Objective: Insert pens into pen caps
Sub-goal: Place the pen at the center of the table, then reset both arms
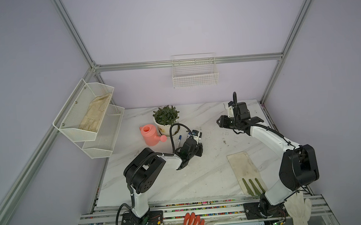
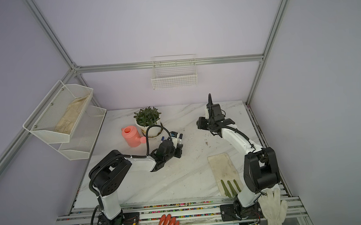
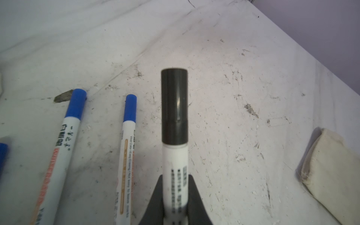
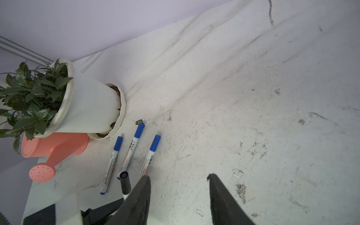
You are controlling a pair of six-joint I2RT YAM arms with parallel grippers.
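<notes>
Right, in a top view the left gripper [image 1: 198, 146] pinches the black pen [image 1: 199, 137] above the table [image 1: 180, 182], just right of the plant pot [image 1: 165, 129]. Left wrist: its black cap [image 3: 174, 97] is on, and blue-capped pens [image 3: 66, 140] lie to its left. Right wrist: the right gripper [image 4: 179, 176] is spread, holding nothing.

Black pen [image 3: 174, 159]: print too blurred for me.
Nearest blue pen [image 3: 125, 165]: I read "Vivid Color | Easy Erasing | Not easy to leave marks".
Farther blue pen [image 3: 62, 148]: Chinese characters; orange lettering blurred.
</notes>
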